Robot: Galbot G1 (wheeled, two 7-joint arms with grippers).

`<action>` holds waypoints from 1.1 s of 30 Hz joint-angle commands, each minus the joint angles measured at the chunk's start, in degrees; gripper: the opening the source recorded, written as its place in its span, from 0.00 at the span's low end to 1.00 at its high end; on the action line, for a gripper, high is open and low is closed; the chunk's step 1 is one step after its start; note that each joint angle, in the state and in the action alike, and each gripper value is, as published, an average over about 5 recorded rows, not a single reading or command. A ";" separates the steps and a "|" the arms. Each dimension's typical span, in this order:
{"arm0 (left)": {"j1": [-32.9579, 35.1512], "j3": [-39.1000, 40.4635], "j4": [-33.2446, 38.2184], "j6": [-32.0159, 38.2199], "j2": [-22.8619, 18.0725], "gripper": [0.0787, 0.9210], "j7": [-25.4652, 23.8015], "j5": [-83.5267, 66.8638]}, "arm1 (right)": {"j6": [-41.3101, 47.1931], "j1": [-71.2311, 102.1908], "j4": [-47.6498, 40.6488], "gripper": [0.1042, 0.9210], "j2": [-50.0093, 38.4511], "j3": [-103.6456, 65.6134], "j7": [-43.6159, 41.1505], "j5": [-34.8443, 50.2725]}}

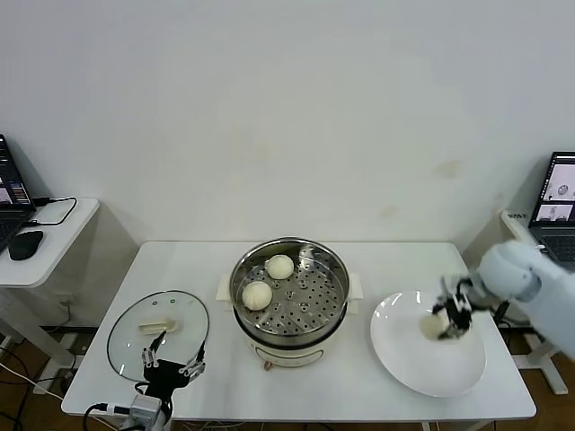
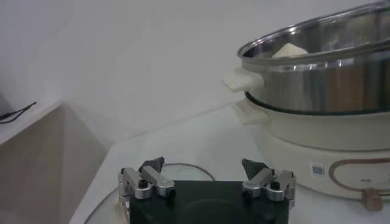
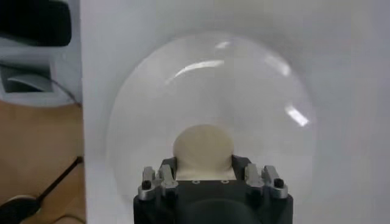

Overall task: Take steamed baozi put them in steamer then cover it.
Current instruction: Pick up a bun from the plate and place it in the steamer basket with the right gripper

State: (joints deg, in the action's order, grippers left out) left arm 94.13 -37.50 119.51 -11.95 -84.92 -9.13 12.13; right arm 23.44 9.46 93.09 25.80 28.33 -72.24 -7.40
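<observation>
The steamer (image 1: 239,289), a shiny steel pot on a cream base, stands mid-table with two baozi (image 1: 280,267) (image 1: 257,294) on its perforated tray. My right gripper (image 1: 446,321) is part open just over another baozi (image 1: 433,327) on the white plate (image 1: 431,370). In the right wrist view that baozi (image 3: 203,143) sits between the jaws of the right gripper (image 3: 205,161), not yet gripped, with the plate (image 3: 213,79) beneath. The glass cover (image 1: 126,337) lies flat at the front left. My left gripper (image 1: 172,362) hovers open at its near edge. The left wrist view shows the left gripper (image 2: 204,165) open and the steamer (image 2: 317,79) beyond.
A side table (image 1: 67,229) with a mouse (image 1: 25,243) and laptop stands to the left. Another laptop (image 1: 557,193) is at the far right. The plate lies close to the table's front right edge.
</observation>
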 commanded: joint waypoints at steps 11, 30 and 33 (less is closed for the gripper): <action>-1.13 -2.13 -0.54 1.30 -0.70 0.88 2.06 0.03 | -2.98 -43.20 -14.10 0.57 27.51 24.54 -5.19 19.86; -1.44 -3.76 -0.95 1.63 -1.35 0.88 2.81 -0.21 | -34.09 -39.69 -24.86 0.34 44.49 27.37 -10.72 18.48; -1.45 -3.73 -1.02 1.62 -1.34 0.88 2.81 -0.17 | -37.28 -39.38 -23.50 0.35 43.70 29.24 -11.52 18.66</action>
State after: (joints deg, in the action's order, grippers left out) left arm 92.72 -41.05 118.57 -10.36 -86.22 -6.50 11.87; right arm -1.62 -29.08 71.60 64.15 53.94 -81.59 10.71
